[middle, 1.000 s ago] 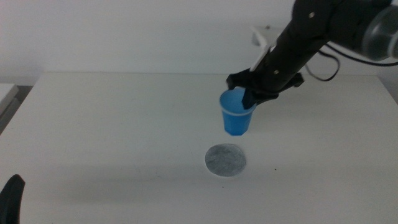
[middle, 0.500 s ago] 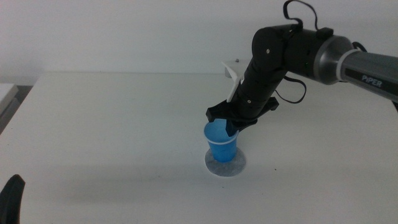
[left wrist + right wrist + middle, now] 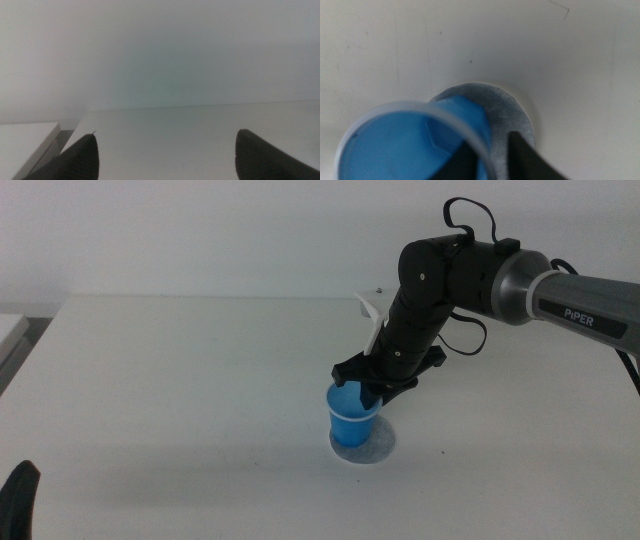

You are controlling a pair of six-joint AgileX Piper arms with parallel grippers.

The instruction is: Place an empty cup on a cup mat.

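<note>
Letting go carelessly is the main risk I see. Going from left to right: my left end effector (image 3: 20,498) waits at the near left corner of the bench (image 3: 180,380), its jaws spread with nothing between them. Near the middle stands the cup (image 3: 352,418), and my right end effector (image 3: 372,385) is starting to open around its rim on the far right side, one jaw inside and one outside.

From the wrist view, the cup (image 3: 420,135) looks off centre over the cup mat (image 3: 507,120), with more grey showing on one side; whether its base already rests flat I cannot tell. If I spread the jaws while it is tilted or short of contact, it could tip or slide off the disc. The inner jaw could also drag the light rim as I lift away.

It is a bright blue tapered plastic cup, blue inside, thin white rim, empty. Beneath it, the mottled grey mat has a thin white edge.
</note>
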